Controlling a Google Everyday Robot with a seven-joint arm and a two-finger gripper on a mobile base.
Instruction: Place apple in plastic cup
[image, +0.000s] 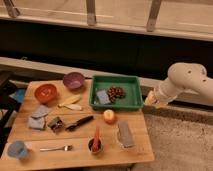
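Observation:
The apple (109, 116), small and orange-red with a yellowish patch, rests on the wooden table (75, 157) just in front of the green tray. At the table's front left corner stands the light-blue plastic cup (17, 149), far from the apple. My white arm reaches in from the right, and its gripper (150, 98) hangs beyond the table's right edge, level with the tray and holding nothing that I can see.
A green tray (131, 82) holds a blue item and dark pieces. An orange-red bowl (45, 92) and purple bowl (73, 80) sit at the back left. A dark cup with an orange stick (95, 144), a clear container (124, 135), a fork (55, 148) and a black-handled utensil (80, 122) lie nearer the front.

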